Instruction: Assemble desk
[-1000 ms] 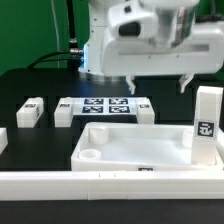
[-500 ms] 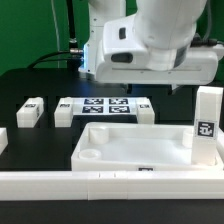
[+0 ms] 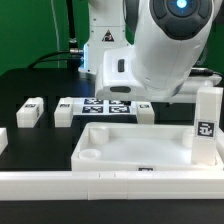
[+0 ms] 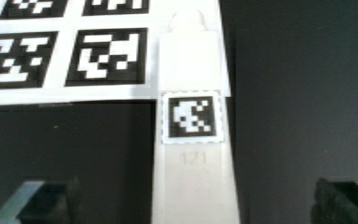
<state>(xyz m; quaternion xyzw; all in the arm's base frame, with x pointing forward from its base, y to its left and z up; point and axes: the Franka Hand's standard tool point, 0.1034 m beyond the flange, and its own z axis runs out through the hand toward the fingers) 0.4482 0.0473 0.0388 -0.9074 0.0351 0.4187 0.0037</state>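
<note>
White legs (image 3: pixel 30 113) sit loose around the tabletop (image 3: pixel 140 150); you have one fitted already, it seems. Your gripper (image 4: pixel 190 203) hangs spread wide over one leg (image 4: pixel 194 125).

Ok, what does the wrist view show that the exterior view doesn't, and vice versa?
Wrist only: the open gripper, its fingers wide either side of a lying leg, and that leg's tag. Exterior only: the tabletop, an upright leg and the arm. Both: the marker board, and the lying leg, mostly in sight below the arm in the exterior view.
</note>
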